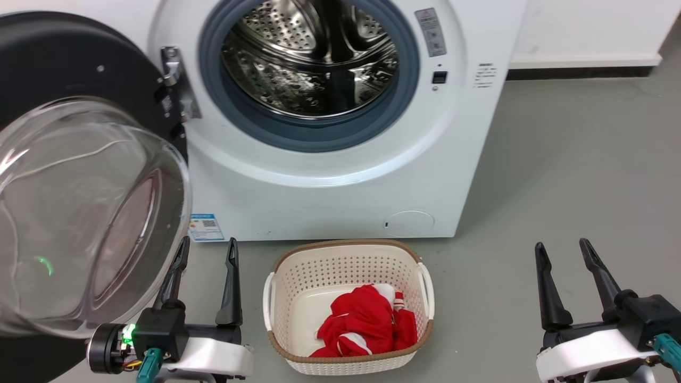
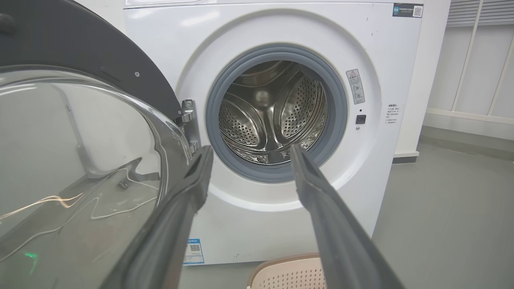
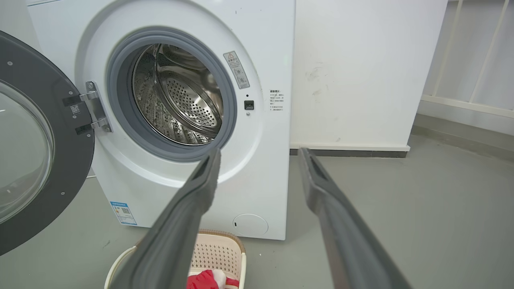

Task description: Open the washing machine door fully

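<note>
left gripper and right gripper: all 4 fingers spread, holding nothing. just beside the left one, the door stands swung wide off the machine (drum exposed); task looks about done.

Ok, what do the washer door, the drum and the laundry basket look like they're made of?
The washing machine door: clear bowl, probably glass, see-through with bright reflections, in a dark, likely plastic ring. The drum: shiny perforated metal, probably stainless steel. The basket: matte cream plastic with moulded holes; brown rim trim unclear.
</note>
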You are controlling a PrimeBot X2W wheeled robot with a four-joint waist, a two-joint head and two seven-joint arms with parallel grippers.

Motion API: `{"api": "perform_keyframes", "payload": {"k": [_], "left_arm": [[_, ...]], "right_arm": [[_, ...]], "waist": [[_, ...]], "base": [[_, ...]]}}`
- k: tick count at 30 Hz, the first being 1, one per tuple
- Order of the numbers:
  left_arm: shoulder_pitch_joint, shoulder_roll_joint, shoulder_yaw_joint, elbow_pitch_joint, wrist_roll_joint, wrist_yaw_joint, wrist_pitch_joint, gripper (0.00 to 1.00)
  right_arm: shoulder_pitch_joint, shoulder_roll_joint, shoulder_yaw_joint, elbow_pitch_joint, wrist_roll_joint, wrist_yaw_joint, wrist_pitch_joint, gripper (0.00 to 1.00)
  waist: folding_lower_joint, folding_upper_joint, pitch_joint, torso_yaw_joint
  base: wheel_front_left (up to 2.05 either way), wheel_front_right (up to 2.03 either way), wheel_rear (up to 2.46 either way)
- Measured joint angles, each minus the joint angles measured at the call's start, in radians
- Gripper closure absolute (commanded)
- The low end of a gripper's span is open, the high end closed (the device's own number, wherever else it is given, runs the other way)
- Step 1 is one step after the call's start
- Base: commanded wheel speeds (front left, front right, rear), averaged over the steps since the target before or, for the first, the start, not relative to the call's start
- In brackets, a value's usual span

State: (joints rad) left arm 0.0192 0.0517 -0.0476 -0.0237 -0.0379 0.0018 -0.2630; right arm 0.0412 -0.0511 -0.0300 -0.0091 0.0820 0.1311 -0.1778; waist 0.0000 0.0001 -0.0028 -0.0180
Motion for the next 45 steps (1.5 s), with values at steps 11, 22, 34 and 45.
{"api": "perform_keyframes", "payload": {"k": [11,22,34,45], "left_arm": [[-0.007,0.0,0.026,0.061,-0.02,0.003,0.0,0.0],[0.012,0.0,0.026,0.055,-0.027,0.011,0.0,0.0],[0.017,-0.001,0.018,0.052,-0.03,0.016,0.0,0.0],[0.036,-0.002,0.022,0.104,-0.08,0.007,0.016,1.0]], "right_arm": [[0.009,0.0,0.033,-0.008,0.004,0.0,0.001,0.0],[0.01,0.0,0.045,-0.004,0.004,0.0,0.001,0.0],[0.011,0.0,0.043,0.002,0.005,0.0,0.001,0.0],[0.035,0.0,0.046,0.046,0.049,0.0,0.004,1.0]], "waist": [[0.0,0.0,-0.006,-0.041],[0.0,0.0,-0.011,-0.026],[0.0,0.0,-0.011,-0.021],[0.0,0.0,-0.012,-0.02]], "base": [[0.0,0.0,0.0],[0.0,0.0,0.0],[0.0,0.0,0.0],[0.0,0.0,0.0]]}}
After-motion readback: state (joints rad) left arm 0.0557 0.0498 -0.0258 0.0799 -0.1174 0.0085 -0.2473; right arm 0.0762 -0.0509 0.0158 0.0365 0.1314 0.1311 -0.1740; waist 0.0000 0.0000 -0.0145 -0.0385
